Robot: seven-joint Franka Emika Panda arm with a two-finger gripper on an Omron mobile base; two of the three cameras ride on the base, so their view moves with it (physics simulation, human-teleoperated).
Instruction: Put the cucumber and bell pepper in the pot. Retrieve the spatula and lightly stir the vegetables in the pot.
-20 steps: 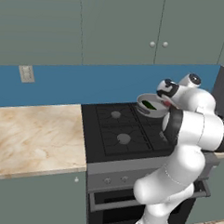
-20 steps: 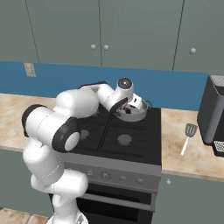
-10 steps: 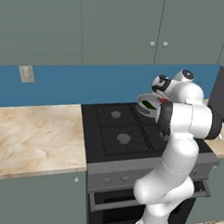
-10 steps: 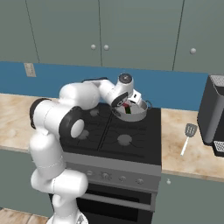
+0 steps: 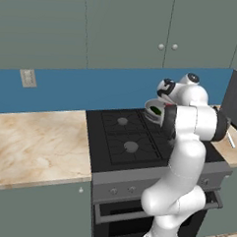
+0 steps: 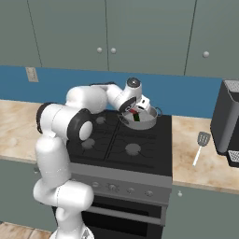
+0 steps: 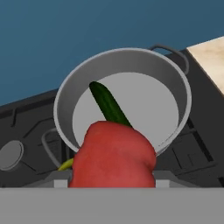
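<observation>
Red bell pepper (image 7: 113, 155) is pinched in the gripper (image 6: 134, 111) above the pot (image 7: 175, 94), ready for release beside the cucumber (image 7: 107, 103) lying inside.

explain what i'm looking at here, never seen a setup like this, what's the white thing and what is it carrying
The white thing is a jointed robot arm standing at a black stove in a computer-rendered kitchen. Two pictures come from cameras behind the arm, one on each side. The third looks out from its hand.

At the back of the stove sits a shallow round grey metal pot, and a dark green cucumber already lies inside it. The hand holds a red bell pepper between its fingers, close over the pot's near rim.

On the marble counter to the right lies a pale slim spatula, untouched, beside a dark appliance.
</observation>
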